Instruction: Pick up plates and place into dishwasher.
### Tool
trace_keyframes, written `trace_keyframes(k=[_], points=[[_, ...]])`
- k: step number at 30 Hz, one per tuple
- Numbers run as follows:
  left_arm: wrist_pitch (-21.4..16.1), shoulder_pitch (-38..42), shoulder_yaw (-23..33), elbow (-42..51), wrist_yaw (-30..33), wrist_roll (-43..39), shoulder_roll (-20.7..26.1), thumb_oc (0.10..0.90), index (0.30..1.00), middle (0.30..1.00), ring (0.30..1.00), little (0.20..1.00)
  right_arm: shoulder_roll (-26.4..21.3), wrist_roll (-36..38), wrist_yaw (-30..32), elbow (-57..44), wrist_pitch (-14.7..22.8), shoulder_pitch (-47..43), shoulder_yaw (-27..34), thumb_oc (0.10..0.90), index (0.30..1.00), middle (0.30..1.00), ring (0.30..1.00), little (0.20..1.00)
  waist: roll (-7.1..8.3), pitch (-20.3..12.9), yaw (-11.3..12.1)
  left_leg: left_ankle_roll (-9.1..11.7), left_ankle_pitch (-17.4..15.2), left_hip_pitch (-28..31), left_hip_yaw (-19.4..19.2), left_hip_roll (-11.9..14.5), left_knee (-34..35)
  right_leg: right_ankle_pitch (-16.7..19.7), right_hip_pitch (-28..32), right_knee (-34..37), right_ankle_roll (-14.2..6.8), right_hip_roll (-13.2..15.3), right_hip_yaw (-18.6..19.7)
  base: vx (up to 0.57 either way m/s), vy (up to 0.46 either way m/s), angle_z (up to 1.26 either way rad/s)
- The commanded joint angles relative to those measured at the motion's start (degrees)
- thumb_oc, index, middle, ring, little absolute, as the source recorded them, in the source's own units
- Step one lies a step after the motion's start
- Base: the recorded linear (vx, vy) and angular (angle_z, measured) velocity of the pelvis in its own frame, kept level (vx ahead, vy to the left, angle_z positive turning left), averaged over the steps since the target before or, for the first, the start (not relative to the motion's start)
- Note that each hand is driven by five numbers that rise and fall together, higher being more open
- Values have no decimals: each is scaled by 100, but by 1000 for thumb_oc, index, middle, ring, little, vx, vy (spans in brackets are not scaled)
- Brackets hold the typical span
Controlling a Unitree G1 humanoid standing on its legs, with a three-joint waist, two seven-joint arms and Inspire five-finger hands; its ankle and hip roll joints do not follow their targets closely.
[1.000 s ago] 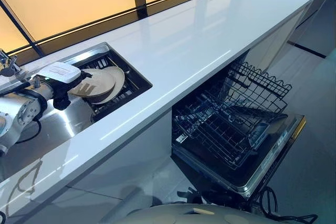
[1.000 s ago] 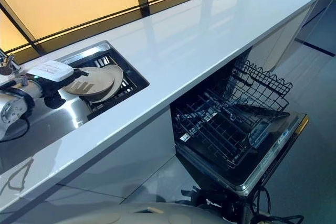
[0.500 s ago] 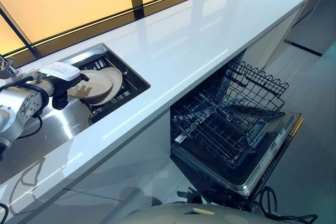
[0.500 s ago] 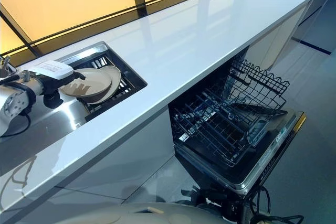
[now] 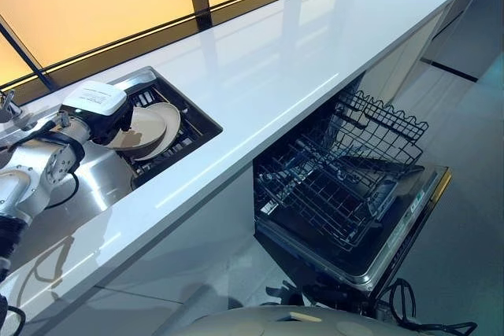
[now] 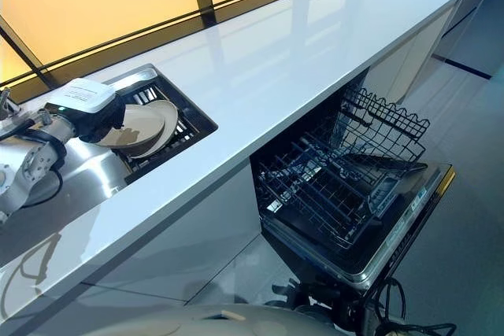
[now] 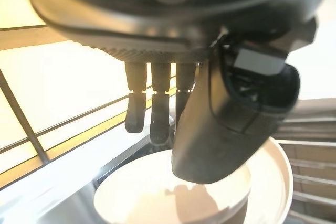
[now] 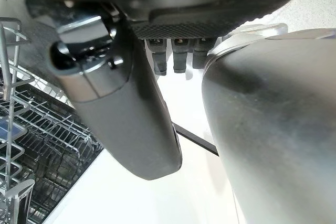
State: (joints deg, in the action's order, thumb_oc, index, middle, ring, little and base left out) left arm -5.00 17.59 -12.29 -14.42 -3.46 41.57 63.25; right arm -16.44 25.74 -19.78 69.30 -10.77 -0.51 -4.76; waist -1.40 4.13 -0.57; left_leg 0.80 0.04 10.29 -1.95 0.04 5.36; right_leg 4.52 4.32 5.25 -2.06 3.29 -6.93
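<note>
- Since the earlier frames, the left robot hand (image 5: 118, 120) is seen moved in over the plates (image 5: 153, 127), which are stacked in the sink (image 5: 201, 120) at the left of the frame.
- In the left wrist view its fingers (image 7: 152, 108) are closing and pointed nearly sideways at the top plate (image 7: 157, 192); whether they grip it cannot be told.
- The plates lie directly below it, so this arm is judged the nearer.
- The right robot hand (image 8: 131, 114) is held relaxed and empty beside the dishwasher rack (image 5: 346, 179), which stands pulled out at the lower right, under the counter (image 5: 276, 60).
</note>
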Motion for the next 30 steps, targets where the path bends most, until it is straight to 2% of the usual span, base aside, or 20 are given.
trace_keyframes(k=[1,8,9,10,11,20,25,30], points=[[341,676,468,-81,750,-99,162,100,300,300,300,200,-168,-81,-66,250,-325,216,-15,800,900,900,900,900,-280,75,-134,-381,-463,-202,-101,-554,-36,-897,166,-484,-228,-408,-106,0,0,0],[488,580,738,-64,1151,-268,223,100,300,300,300,200,-156,-148,-74,240,-360,247,61,800,900,900,900,900,-290,54,-135,-370,-468,-220,-154,-532,-36,-928,127,-547,-251,-391,-106,0,0,0],[543,582,756,-75,1186,-290,250,265,441,441,441,365,-160,-146,-82,245,-352,250,58,800,900,900,900,900,-289,55,-135,-370,-469,-216,-156,-534,-36,-926,127,-550,-253,-390,-107,0,0,0],[603,581,773,-85,1217,-305,268,361,524,524,524,461,-155,-148,-83,243,-347,254,53,800,900,900,900,900,-287,53,-132,-373,-471,-213,-156,-538,-36,-923,130,-547,-255,-388,-110,0,0,0],[690,567,804,-109,1260,-313,281,800,900,900,900,900,-136,-143,-69,230,-339,264,38,800,900,900,900,900,-283,53,-129,-374,-471,-210,-157,-541,-36,-916,136,-540,-256,-384,-114,0,0,0],[1200,347,1155,-490,1590,-387,385,800,900,900,900,900,-112,-154,-59,259,-341,238,20,800,900,900,900,900,-280,18,-71,-340,-467,-214,-140,-541,-36,-883,173,-454,-256,-382,-152,0,0,0],[1326,108,1355,-635,1339,-141,500,800,900,900,900,900,-90,-103,-31,233,-376,225,45,800,900,900,900,900,-306,32,-16,-360,-461,-214,-82,-526,-36,-994,122,-652,-237,-359,-195,0,0,0],[1363,-126,1436,-657,959,165,523,800,900,900,900,900,-98,-138,-40,253,-369,195,60,800,900,900,900,900,-293,56,30,-334,-468,-193,-52,-556,-36,-887,202,-446,-245,-369,-244,-2,-2,1]])
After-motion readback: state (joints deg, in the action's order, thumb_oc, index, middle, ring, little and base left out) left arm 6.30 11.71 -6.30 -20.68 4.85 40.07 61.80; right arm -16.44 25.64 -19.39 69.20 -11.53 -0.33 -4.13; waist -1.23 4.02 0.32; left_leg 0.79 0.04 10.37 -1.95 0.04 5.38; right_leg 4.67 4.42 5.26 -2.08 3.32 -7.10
